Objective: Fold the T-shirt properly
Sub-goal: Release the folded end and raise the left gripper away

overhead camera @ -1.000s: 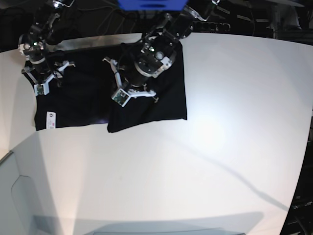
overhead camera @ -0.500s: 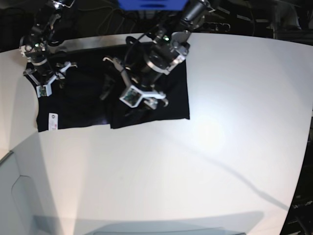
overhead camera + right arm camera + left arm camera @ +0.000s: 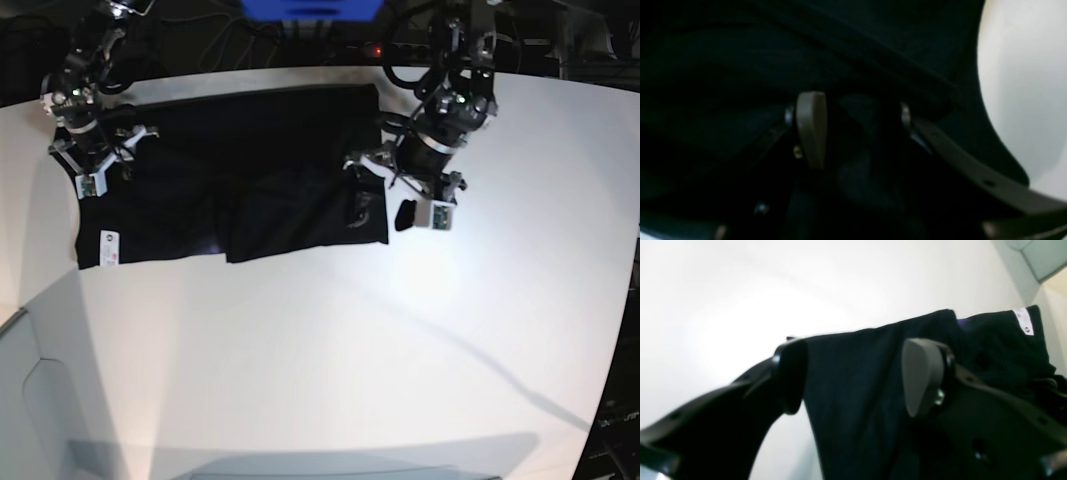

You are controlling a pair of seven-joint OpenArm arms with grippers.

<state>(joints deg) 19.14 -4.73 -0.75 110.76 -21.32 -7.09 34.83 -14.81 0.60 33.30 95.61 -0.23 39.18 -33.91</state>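
Note:
The black T-shirt (image 3: pixel 250 170) lies flat along the far side of the white table (image 3: pixel 400 330), with its white label (image 3: pixel 108 248) at the near left corner. My left gripper (image 3: pixel 400 192) hangs open over the shirt's right edge. In the left wrist view its fingers (image 3: pixel 923 376) are apart, with black cloth (image 3: pixel 853 390) below them and the label (image 3: pixel 1023 321) beyond. My right gripper (image 3: pixel 108 160) is open over the shirt's left end. In the right wrist view (image 3: pixel 858 130) only dark cloth (image 3: pixel 740 66) shows under its fingers (image 3: pixel 811 130).
Dark cables and equipment (image 3: pixel 300 40) lie beyond the table's far edge. A grey corner piece (image 3: pixel 40 400) stands at the near left. White tabletop stretches in front of and to the right of the shirt.
My left arm has moved right, from the middle of the shirt to its right edge. The right arm has hardly moved.

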